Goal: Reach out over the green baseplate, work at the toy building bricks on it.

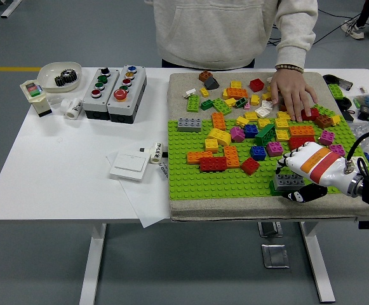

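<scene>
The robot's right hand (308, 166) has a white shell with an orange and a red stripe across its back, and its fingers (284, 166) are white with dark joints. At the wrist, toward 3 o'clock, there is a silver metal ring and black cables that loop over the black arm. The person at 12 o'clock wears a light grey hooded sweatshirt (216, 28) with a front pocket and a beaded bracelet (289, 67) at the wrist.
</scene>
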Action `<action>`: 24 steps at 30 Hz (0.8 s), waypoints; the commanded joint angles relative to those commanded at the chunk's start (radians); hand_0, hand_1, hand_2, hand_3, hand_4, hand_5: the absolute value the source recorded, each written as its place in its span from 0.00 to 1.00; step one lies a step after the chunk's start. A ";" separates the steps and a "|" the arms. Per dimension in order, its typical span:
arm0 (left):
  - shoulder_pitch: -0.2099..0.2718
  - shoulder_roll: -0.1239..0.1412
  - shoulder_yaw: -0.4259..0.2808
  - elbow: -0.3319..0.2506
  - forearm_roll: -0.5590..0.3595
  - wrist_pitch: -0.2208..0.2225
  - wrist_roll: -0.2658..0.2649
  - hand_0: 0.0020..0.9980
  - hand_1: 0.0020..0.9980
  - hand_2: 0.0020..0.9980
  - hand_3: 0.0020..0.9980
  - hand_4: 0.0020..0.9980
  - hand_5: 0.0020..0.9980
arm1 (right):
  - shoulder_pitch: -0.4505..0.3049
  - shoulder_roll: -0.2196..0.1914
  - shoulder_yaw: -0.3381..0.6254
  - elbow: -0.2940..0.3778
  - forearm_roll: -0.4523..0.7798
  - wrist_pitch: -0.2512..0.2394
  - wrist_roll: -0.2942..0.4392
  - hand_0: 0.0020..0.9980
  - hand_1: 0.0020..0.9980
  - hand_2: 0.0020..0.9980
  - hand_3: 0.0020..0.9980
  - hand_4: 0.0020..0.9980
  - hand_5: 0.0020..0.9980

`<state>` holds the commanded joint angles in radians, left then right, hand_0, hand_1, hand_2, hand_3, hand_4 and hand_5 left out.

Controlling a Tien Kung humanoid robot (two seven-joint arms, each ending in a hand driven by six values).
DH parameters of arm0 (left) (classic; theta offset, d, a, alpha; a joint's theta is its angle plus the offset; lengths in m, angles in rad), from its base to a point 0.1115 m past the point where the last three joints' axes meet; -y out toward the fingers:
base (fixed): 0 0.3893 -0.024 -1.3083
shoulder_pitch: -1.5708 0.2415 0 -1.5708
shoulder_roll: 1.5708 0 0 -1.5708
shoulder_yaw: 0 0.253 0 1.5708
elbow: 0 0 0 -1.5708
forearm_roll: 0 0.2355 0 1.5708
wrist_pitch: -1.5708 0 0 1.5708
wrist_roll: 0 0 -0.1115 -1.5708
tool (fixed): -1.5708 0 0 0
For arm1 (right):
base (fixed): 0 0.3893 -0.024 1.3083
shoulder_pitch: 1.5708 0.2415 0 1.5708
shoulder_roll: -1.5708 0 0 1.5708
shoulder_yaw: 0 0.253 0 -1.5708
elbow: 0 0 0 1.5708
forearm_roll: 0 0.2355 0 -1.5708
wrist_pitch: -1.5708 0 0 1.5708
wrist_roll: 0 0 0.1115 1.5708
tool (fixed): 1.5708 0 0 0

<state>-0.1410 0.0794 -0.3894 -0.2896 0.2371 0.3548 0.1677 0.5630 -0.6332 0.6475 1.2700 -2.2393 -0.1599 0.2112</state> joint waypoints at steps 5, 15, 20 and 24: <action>0.003 -0.001 -0.003 0.001 0.003 0.001 0.000 0.60 0.69 0.66 0.55 0.56 0.62 | -0.028 -0.012 0.043 0.042 0.029 -0.011 0.005 0.54 0.64 0.78 0.87 0.93 0.47; 0.008 0.000 -0.013 0.002 0.023 0.000 0.005 0.60 0.69 0.66 0.55 0.56 0.62 | -0.129 -0.060 0.146 0.167 0.157 -0.073 -0.015 0.67 0.71 0.81 0.86 0.87 0.44; 0.006 0.000 -0.010 0.002 0.020 -0.001 0.004 0.60 0.69 0.66 0.55 0.56 0.62 | -0.169 -0.083 0.186 0.209 0.221 -0.049 -0.013 0.69 0.68 0.75 0.67 0.81 0.46; 0.004 0.000 -0.007 0.002 0.017 -0.002 0.003 0.60 0.69 0.66 0.55 0.56 0.62 | -0.203 -0.100 0.209 0.239 0.246 -0.025 -0.016 0.69 0.68 0.73 0.62 0.79 0.46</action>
<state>-0.1367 0.0798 -0.3967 -0.2875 0.2538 0.3531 0.1706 0.3603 -0.7334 0.8568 1.5093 -1.9929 -0.1846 0.1950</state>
